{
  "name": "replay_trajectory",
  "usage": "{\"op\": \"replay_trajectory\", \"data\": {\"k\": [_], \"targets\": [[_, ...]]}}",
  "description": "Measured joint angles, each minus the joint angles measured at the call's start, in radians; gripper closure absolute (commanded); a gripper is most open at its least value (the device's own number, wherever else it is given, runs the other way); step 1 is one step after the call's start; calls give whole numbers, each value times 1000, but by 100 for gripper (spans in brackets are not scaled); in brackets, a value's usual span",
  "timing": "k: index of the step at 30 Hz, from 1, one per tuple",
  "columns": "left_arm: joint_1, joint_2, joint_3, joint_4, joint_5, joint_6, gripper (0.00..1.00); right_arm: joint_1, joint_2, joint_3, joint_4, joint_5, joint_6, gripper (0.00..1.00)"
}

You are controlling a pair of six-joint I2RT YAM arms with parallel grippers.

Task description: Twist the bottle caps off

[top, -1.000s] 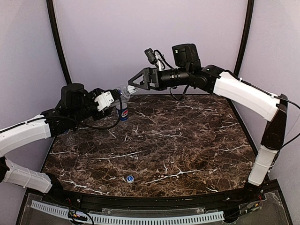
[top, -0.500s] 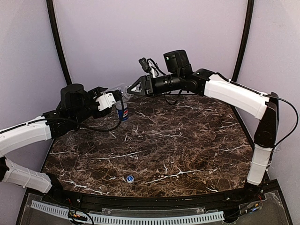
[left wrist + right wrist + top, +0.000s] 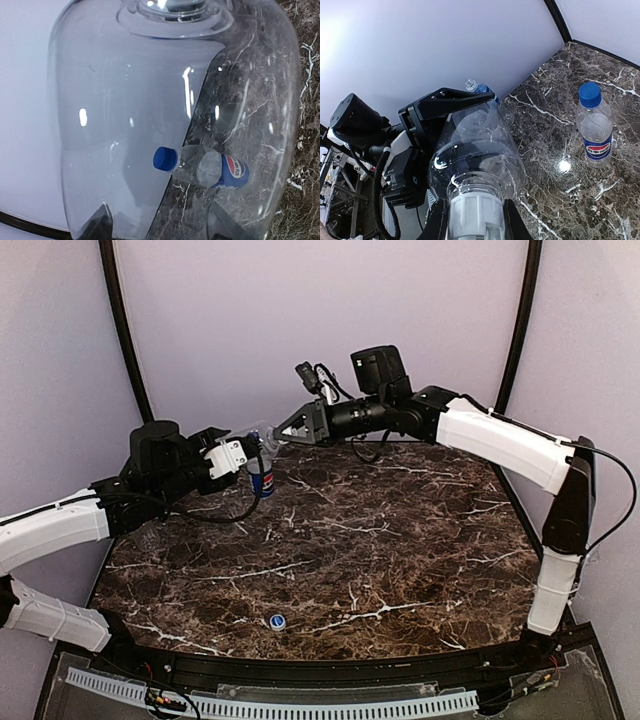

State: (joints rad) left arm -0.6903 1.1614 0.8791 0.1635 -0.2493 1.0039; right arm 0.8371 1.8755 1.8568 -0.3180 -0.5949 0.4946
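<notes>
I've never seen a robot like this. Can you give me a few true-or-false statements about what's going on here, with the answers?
1. The Pepsi bottle stands upright on the table, blue cap on. True.
2. The left gripper holds the Pepsi bottle. False: it holds an unlabelled clear bottle.
3. A loose cap lies on the table near the arms' bases. True.
4. The held bottle's cap is red. False: it is a white cap, between the right gripper's fingers.
</notes>
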Motion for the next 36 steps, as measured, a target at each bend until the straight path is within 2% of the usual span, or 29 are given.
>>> {"op": "replay_trajectory", "data": {"k": [3,5,10,14,20,23,26,27,28,30,33,34,36], "targets": [[1,-6,13,-73,54,-35,55,3,0,0,-40,-21,-61,100],[9,-8,43,-185,127,-78,56,12,-2,2,-93,-26,-173,100],[24,-10,126,-518,385,-206,57,71,-61,-60,-203,11,-560,100],[23,-7,156,-718,615,-291,58,161,-145,-149,-254,98,-919,100],[17,14,168,-848,818,-325,59,261,-215,-214,-286,221,-1392,100],[12,26,168,-877,850,-322,59,299,-237,-248,-282,295,-1598,100],[13,33,168,-888,856,-320,60,319,-240,-254,-280,360,-1735,100],[13,34,168,-890,855,-320,60,323,-240,-257,-276,380,-1773,95],[14,34,168,-892,853,-320,60,327,-241,-262,-269,393,-1797,84],[14,34,168,-893,848,-320,60,332,-251,-286,-239,415,-1833,50],[11,33,168,-870,868,-324,60,335,-277,-350,-153,432,-1850,20],[6,31,168,-859,869,-326,61,336,-282,-373,-121,433,-1841,4],[1,23,167,-828,872,-329,61,329,-302,-425,-46,425,-1795,1]]}}
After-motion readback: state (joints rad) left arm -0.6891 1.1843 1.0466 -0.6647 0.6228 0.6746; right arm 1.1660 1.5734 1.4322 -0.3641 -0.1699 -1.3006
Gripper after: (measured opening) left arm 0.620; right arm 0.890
